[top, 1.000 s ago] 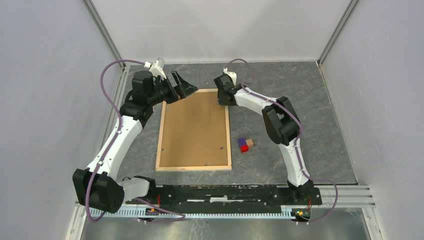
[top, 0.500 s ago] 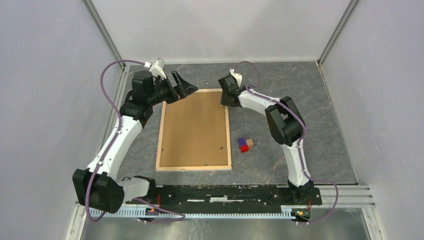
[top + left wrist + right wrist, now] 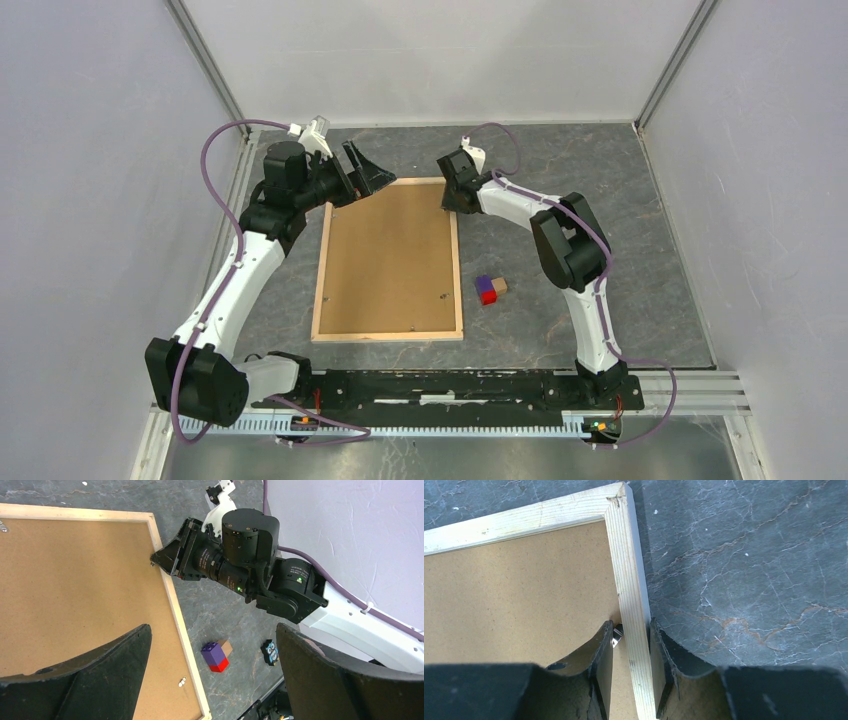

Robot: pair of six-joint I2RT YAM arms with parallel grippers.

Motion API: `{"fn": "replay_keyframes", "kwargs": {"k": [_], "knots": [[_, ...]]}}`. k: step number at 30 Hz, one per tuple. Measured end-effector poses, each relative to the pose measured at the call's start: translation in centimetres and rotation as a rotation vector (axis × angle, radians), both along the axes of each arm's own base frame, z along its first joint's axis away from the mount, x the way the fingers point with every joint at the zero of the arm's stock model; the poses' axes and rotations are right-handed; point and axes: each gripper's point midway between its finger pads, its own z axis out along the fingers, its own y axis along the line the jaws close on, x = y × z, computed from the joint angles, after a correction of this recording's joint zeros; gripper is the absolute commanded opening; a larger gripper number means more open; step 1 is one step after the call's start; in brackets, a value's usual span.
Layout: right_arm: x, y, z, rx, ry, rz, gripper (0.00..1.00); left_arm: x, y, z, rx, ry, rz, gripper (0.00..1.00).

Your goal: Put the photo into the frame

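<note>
The frame (image 3: 388, 336) lies face down on the table with a plain brown backing board (image 3: 390, 255) inside it. The photo is out of view. My right gripper (image 3: 452, 205) is at the frame's far right corner. In the right wrist view its jaws (image 3: 631, 625) straddle the right slat (image 3: 624, 570). One finger presses the slat's outer side, and the other touches a small metal tab (image 3: 617, 632) on the inner side. My left gripper (image 3: 368, 172) hovers wide open above the far left corner, and in its own view it (image 3: 212, 630) holds nothing.
A small purple, red and tan block stack (image 3: 490, 289) sits just right of the frame. A little black owl figure (image 3: 270, 652) lies near it. Grey walls close in on three sides. More metal tabs dot the backing board's edges.
My right gripper has shifted slightly right onto the frame's right slat, and its jaws have narrowed around it. The left arm has not moved.
</note>
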Motion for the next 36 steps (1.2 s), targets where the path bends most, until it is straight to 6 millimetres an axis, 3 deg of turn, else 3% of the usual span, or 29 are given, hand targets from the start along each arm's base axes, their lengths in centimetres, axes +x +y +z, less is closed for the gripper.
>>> {"fn": "replay_keyframes", "kwargs": {"k": [3,10,13,17,20,25,30,32,36], "knots": [[0.0,0.0,0.0,0.004,-0.002,-0.003,0.03,0.0,0.0,0.0,0.0,0.0,0.0,1.0],[-0.1,0.0,-0.1,0.022,-0.006,-0.016,0.05,0.0,0.0,0.0,-0.001,-0.001,0.0,1.0],[-0.1,0.0,-0.1,0.036,-0.022,-0.019,0.13,0.0,0.0,0.0,0.001,-0.001,0.002,1.0],[0.0,0.0,0.1,0.032,-0.042,0.006,0.4,0.4,0.4,-0.2,0.012,0.0,0.029,1.0],[0.0,0.2,0.2,0.018,-0.049,0.049,0.53,1.2,1.0,-1.1,0.03,0.02,0.063,1.0],[-1.0,1.4,0.3,-0.002,-0.042,0.192,0.7,3.9,3.8,-6.2,0.105,0.141,0.161,1.0],[-2.2,1.9,0.4,-0.049,-0.034,0.32,0.81,5.5,8.8,-13.2,0.257,0.332,0.298,1.0],[-2.4,2.0,0.5,-0.049,-0.033,0.342,0.85,5.5,10.4,-15.2,0.317,0.392,0.329,0.97],[-3.1,2.0,0.6,-0.038,-0.018,0.386,0.89,5.4,13.1,-17.1,0.411,0.454,0.378,0.85]]}}
